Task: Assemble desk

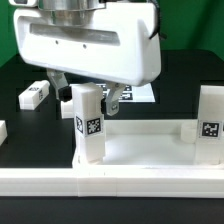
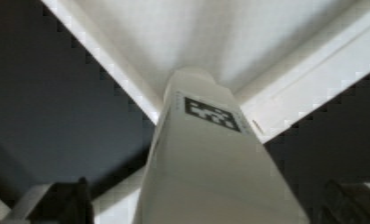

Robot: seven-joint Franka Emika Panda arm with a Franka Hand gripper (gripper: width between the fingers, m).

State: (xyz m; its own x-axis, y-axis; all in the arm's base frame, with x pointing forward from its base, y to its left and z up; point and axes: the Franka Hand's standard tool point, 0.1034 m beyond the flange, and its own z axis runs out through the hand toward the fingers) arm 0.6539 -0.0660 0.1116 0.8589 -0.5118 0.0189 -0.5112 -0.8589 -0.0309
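On my exterior feed the hand (image 1: pixel 88 88) hangs directly over a leg (image 1: pixel 88 125) that stands upright at the 9 o'clock corner of the desk top (image 1: pixel 140 150). The desk top lies flat at the near edge of the black surface (image 1: pixel 40 135). A second leg (image 1: pixel 210 122) stands upright at its 3 o'clock end.

Through the wrist camera I look down the length of the first leg, its tag toward me, with a dark finger (image 2: pixel 61 200) on either side. They do not press on it (the hand is spread).

A loose leg (image 1: pixel 33 95) lies flat toward 10 o'clock from the upright one, well apart. The marker board (image 1: pixel 138 93) lies behind the hand.
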